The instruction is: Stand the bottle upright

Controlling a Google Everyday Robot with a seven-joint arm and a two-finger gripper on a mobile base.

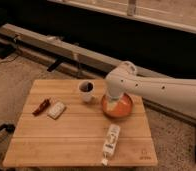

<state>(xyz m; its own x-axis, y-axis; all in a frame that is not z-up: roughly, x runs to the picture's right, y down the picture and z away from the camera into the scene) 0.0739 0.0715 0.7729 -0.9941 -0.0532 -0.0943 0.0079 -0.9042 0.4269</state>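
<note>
A light wooden slatted table (61, 142) stands on a speckled grey-brown floor (11, 85), and the task's thing, a small slim whitish plastic bottle (111, 138) with a pale label bearing dark marks, lies flat on its side on it. The bottle rests near the table's front edge, right of the middle, with its long axis running roughly from back to front and its narrow capped neck pointing at the front edge, slightly to the left. Nothing touches it. Behind it, near the back right of the tabletop, sits a round orange bowl (122, 108). The robot's white arm (161, 90) reaches in from the right, bends at a rounded joint and turns downward, so that the gripper (112, 100) hangs just above or inside the orange bowl, well apart from the bottle. Whether the gripper is released or clenched cannot be told from this view, and no object can be seen in it. Just left of the bowl stands a white cup (86, 91) with a dark inside, upright. Further left, toward the table's left edge, a flat white rectangular block (56, 110) lies at an angle, and just beside it on its left lies a small dark red elongated object (41, 106), also angled. A long pale beam (56, 46) runs diagonally across the floor behind the table.
</note>
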